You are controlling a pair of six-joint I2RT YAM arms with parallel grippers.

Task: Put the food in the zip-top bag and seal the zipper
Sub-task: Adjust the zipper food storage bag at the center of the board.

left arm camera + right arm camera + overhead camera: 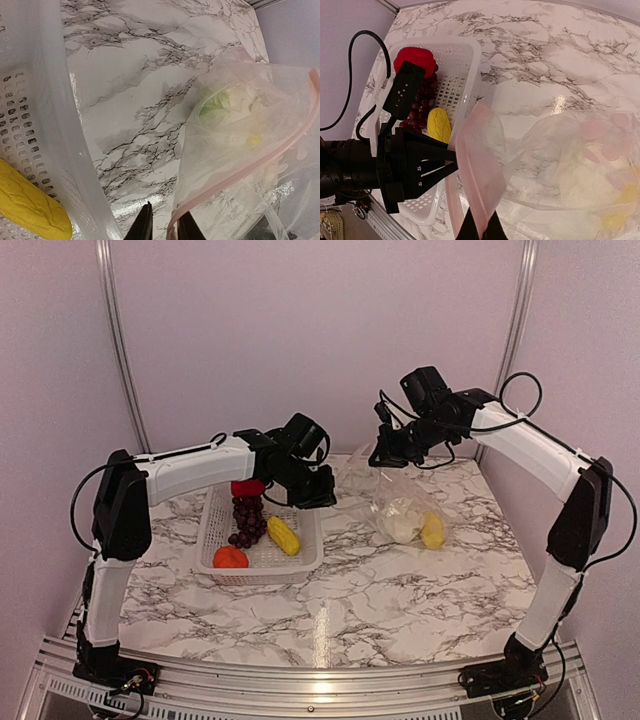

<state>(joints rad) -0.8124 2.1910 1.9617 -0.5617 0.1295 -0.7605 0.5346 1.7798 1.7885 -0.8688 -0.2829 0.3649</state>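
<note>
Zip-top bag [395, 490] hangs clear and floppy over the right half of the bench [400, 600], its bottom resting on the white, grey-veined marble-look top. Pale lilac walls [300, 330] close the space on 3 sides, and a ribbed metal rail [300, 680] runs along the near edge.

Inside the bag lie 2 pieces: 1 white cauliflower [402, 520] and 1 yellow pear-shaped piece [432, 530]. Just left of it, 1 white perforated basket [210, 525] holds 4: 1 red pepper [247, 487], 1 dark grape bunch [247, 520], 1 corn piece [283, 535] and 1 orange fruit [230, 557].

The right gripper [481, 222] holds the bag up, its jaws pressed together on the pink zipper [477, 170]. The left gripper [165, 220] sits at the mouth's other end, jaws narrowed with the strip between them; whether they pinch it I cannot tell.
</note>
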